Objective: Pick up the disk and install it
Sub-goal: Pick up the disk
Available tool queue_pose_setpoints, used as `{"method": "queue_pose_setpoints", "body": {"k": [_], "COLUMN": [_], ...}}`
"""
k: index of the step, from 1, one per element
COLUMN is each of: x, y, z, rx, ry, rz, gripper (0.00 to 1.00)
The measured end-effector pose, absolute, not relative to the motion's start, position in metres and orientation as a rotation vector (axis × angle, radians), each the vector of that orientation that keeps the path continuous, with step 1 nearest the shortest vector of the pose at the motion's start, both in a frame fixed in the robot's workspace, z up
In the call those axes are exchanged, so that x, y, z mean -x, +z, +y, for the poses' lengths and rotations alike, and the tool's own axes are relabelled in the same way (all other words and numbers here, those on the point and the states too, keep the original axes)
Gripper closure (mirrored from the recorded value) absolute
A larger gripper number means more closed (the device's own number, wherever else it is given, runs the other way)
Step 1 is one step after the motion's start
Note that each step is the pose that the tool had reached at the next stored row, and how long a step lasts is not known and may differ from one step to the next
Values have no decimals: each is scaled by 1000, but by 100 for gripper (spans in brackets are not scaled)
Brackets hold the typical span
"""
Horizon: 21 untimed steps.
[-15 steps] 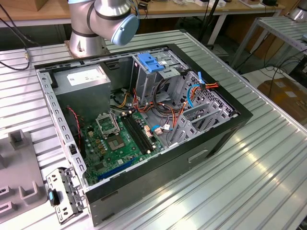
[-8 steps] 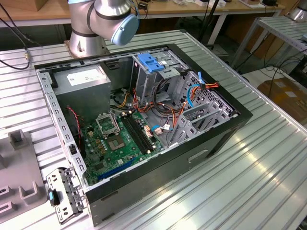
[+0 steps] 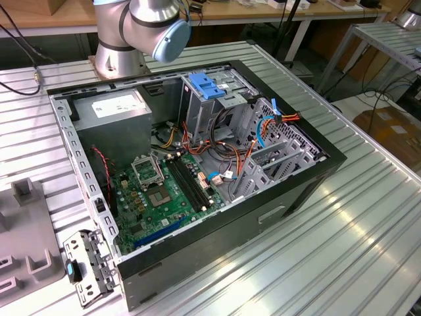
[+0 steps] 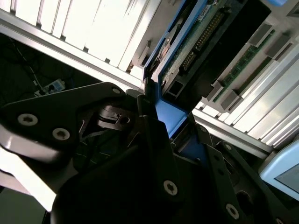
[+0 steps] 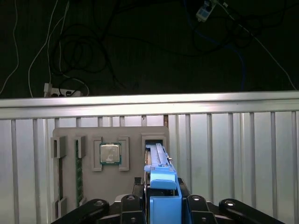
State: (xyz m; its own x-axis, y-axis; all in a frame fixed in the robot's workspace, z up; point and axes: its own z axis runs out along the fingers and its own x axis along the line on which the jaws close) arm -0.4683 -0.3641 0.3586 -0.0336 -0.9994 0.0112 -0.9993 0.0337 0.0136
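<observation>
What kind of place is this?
Probably a robotics lab or test bench for computer assembly: a silver robot arm with blue caps stands on a ribbed aluminium table beside an open black desktop computer case.

Edge-on disk (image 5: 160, 161) clamped in gripper (image 5: 162, 193), far end at slot of grey tray (image 5: 135, 133). CPU (image 5: 110, 153) & RAM (image 5: 79, 170) sit in tray's other pockets, on slatted table (image 5: 243, 154).

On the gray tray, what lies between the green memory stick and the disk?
A processor chip in its own recess, between memory stick and disk, in the first wrist view.
</observation>
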Motion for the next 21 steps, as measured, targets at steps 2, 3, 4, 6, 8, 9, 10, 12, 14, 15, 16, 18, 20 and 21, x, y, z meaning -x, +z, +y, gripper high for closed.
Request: {"method": "queue_pose_setpoints", "body": {"k": [2,3,4,6,8,9,10,12,14,15,16,18,20,21], "x": [468,468,468,468,468,468,468,468,468,468,468,468,468,468], "y": [360,361,362,365,366,367,367,369,369,370,371,373,376,378], "z": [-364,-364,-364,-364,-364,-364,-364,-364,-364,-364,-364,-364,-364,-364], "rx": [-2171,-2171,-2171,-2170,-2170,-2170,-2170,-2169,-2169,-2168,-2168,-2167,-2167,-2166], "ry": [-4,-4,-5,-6,-7,-7,-7,-8,-9,-9,-10,-12,-13,-14], "rz": [-2246,-2245,-2245,-2244,-2244,-2244,-2244,-2244,-2243,-2243,-2242,-2241,-2241,-2240], "gripper": [63,63,63,63,63,63,63,63,63,63,63,63,63,63]}}
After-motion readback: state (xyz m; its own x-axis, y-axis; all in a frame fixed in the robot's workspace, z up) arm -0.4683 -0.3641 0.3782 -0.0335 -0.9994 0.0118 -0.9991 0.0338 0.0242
